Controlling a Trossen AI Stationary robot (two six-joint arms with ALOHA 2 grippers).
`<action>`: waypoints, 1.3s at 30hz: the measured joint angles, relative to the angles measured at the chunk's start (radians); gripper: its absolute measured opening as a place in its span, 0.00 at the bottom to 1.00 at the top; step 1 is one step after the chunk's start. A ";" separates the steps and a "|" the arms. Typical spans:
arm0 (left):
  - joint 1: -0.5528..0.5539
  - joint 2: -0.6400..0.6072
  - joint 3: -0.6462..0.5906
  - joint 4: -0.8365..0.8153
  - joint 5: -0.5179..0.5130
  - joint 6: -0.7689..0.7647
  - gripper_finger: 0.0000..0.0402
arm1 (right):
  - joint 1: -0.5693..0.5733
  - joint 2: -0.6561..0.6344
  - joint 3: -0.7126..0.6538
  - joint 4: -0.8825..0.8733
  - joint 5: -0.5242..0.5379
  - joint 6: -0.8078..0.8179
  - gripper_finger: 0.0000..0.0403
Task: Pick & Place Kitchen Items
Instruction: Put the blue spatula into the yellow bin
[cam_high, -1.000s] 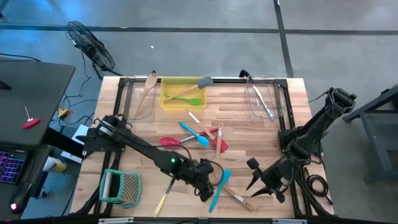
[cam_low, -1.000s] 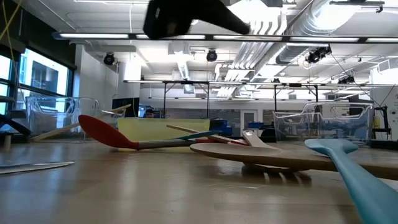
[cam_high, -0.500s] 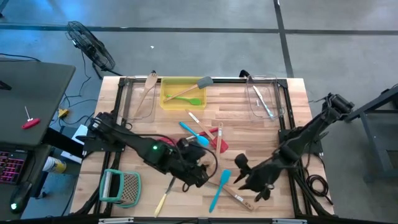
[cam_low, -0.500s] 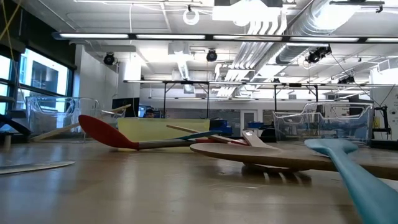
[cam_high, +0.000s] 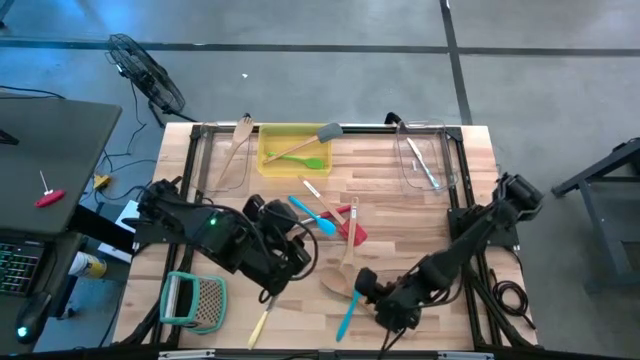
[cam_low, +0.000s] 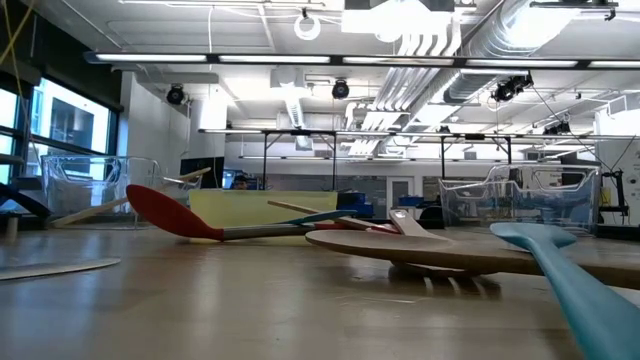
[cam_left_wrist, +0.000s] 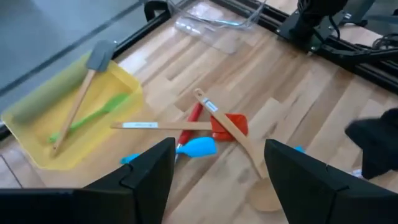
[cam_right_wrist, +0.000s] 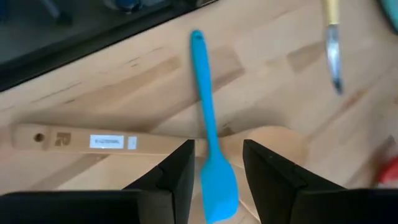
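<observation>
Wooden spatula (cam_right_wrist: 93, 142): white label, unreadable.

A pale, matt wooden counter (cam_high: 400, 205) is seen; the blue spatula (cam_right_wrist: 210, 143) looks smooth and rubbery, the wooden spoon (cam_right_wrist: 112, 140) matt.

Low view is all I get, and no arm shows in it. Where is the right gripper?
Observer: The right gripper is near the table's front edge, at the blue spatula.
Operator: Holding it?
Observer: No. Its fingers stand open on either side of the blade.
Operator: And the left?
Observer: The left gripper hangs open and empty, left of the table's centre.
</observation>
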 joint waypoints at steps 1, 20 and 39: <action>0.000 -0.002 -0.002 0.001 -0.003 0.001 0.60 | -0.003 0.014 0.005 0.002 -0.019 -0.009 0.32; 0.000 -0.005 -0.102 -0.001 -0.030 -0.079 0.60 | -0.057 0.115 0.024 0.121 -0.090 -0.011 0.32; 0.000 -0.004 -0.116 0.001 -0.036 -0.121 0.60 | -0.080 0.239 0.024 0.146 -0.109 -0.022 0.32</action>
